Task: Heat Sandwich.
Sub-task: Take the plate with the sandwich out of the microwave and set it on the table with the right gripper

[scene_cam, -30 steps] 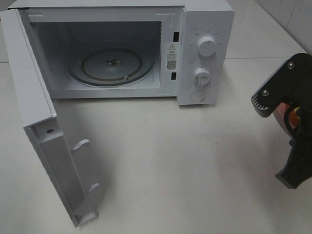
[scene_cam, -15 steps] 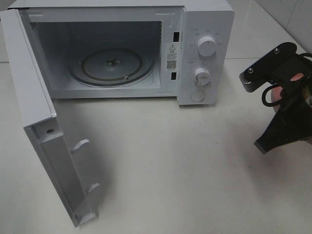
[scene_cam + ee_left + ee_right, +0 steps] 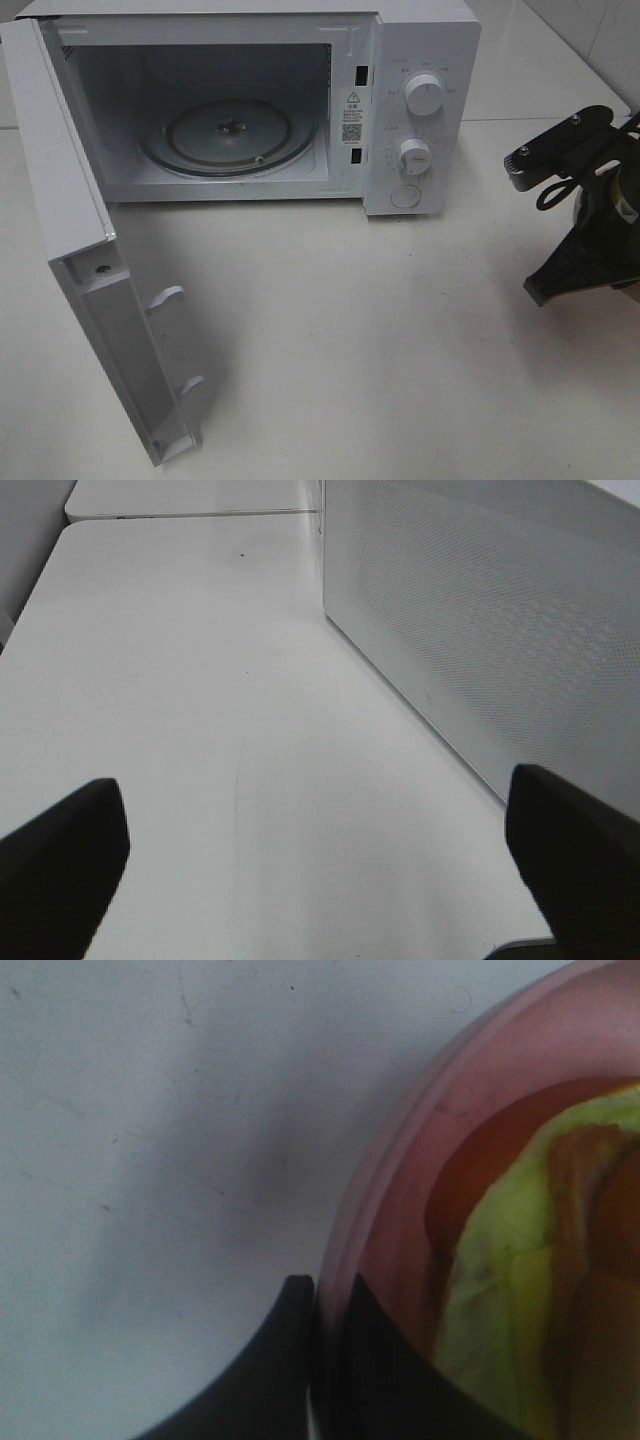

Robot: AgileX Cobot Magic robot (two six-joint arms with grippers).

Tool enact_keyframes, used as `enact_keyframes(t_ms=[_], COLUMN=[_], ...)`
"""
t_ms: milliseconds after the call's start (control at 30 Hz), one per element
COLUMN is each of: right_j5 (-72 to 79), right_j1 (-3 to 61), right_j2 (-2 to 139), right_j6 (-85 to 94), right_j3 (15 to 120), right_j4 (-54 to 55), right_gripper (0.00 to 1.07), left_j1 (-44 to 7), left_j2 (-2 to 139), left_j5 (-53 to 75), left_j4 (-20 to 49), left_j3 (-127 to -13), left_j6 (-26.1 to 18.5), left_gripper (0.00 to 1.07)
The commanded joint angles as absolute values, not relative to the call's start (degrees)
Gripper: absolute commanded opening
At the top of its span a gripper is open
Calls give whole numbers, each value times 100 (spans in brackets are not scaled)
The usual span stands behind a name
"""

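Observation:
In the right wrist view, the sandwich (image 3: pixel 540 1260), with green lettuce and reddish-brown filling, lies on a pink round plate (image 3: pixel 400 1160). My right gripper (image 3: pixel 318 1295) is shut on the plate's rim, one finger (image 3: pixel 265 1370) outside and one inside. In the exterior high view the right gripper (image 3: pixel 585 215) is at the right edge, right of the white microwave (image 3: pixel 420 60), and hides the sandwich. The microwave's door (image 3: pixel 90 280) stands open and its glass turntable (image 3: pixel 228 135) is bare. My left gripper (image 3: pixel 320 870) is open and empty over the table.
The open door sticks out toward the front on the left. The microwave's perforated side wall (image 3: pixel 480 630) runs close beside the left gripper. Two knobs (image 3: pixel 425 97) and a button are on the microwave's right panel. The white table (image 3: pixel 380 340) lies in front.
My right arm has turned and shifted toward the back, then drifted slightly right. The microwave and its door have not moved.

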State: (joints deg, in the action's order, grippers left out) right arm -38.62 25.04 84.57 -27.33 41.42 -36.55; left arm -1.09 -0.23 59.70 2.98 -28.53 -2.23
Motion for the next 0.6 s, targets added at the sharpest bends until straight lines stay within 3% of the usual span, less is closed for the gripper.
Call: enact_keyframes(t_ms=[33,333,600], right_j5=[-3701,-3163,-2744], right_j1=[2338,1977,1931], right_j2=[8583,9248,9820], right_j6=[-2813,-3094,-3890], right_j3=[4217,4217,4217], right_j4=[-3833,-3908,-4607], right_gripper=[3,3,4], left_j1=[-86,-86,-86], left_j2=[-143,-143,-143], left_j5=[5936,5936,5936], left_j4=[281,281,281], left_j3=[-2830,-2830,-2830], left_j6=[-206,-206,-206], left_gripper=[97,97,97])
